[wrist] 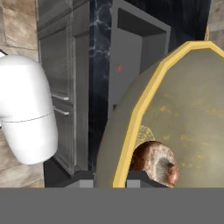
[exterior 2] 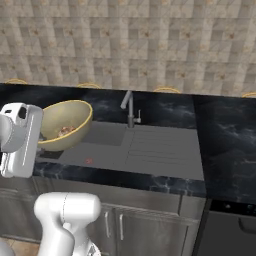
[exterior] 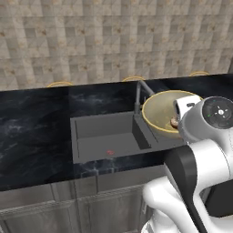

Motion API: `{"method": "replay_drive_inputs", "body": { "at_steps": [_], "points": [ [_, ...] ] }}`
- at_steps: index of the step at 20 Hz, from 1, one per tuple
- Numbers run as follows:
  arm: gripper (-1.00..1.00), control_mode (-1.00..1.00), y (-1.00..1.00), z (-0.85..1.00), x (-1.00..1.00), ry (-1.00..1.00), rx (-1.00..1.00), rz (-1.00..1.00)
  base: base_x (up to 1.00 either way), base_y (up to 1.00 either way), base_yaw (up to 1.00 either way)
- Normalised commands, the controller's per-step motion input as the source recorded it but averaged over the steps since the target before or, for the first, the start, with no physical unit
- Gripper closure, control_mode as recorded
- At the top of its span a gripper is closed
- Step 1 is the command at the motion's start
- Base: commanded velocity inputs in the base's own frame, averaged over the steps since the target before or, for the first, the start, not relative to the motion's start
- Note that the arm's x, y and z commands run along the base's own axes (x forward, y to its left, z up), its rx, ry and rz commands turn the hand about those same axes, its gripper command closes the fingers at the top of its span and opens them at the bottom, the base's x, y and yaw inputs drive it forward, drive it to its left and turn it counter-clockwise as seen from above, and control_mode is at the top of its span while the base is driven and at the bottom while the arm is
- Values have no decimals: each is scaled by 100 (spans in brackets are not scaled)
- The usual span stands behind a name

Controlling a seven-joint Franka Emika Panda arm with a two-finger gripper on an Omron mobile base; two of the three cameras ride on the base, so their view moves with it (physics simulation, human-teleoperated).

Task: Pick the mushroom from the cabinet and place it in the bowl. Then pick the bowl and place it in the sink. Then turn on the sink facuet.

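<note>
The two-finger gripper is pinched tight on the rim of the round, deep, pale yellow-tan glossy bowl, one tip on each side of the wall, holding it tilted in the air above the drainboard end of the dark grey rectangular sink. The small reddish-brown, speckled mushroom lies inside the bowl, just beside the gripped rim. The thin grey faucet stands at the sink's back edge, close beside the bowl.
</note>
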Motion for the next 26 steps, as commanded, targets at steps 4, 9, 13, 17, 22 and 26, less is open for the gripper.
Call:
{"method": "replay_drive_inputs", "body": {
  "at_steps": [4, 9, 13, 17, 22, 26],
  "points": [
    [100, 100, 0, 0, 0, 0, 0, 0, 39, -49, 12],
    [100, 100, 0, 0, 0, 0, 0, 0, 40, -53, 13],
    [100, 100, 0, 0, 0, 0, 0, 0, 47, -39, 10],
    [100, 100, 0, 0, 0, 0, 0, 0, 51, -12, 4],
    [100, 100, 0, 0, 0, 0, 0, 0, 36, -1, 0],
    [100, 100, 0, 0, 0, 0, 0, 0, 8, 0, -7]
  ]
}}
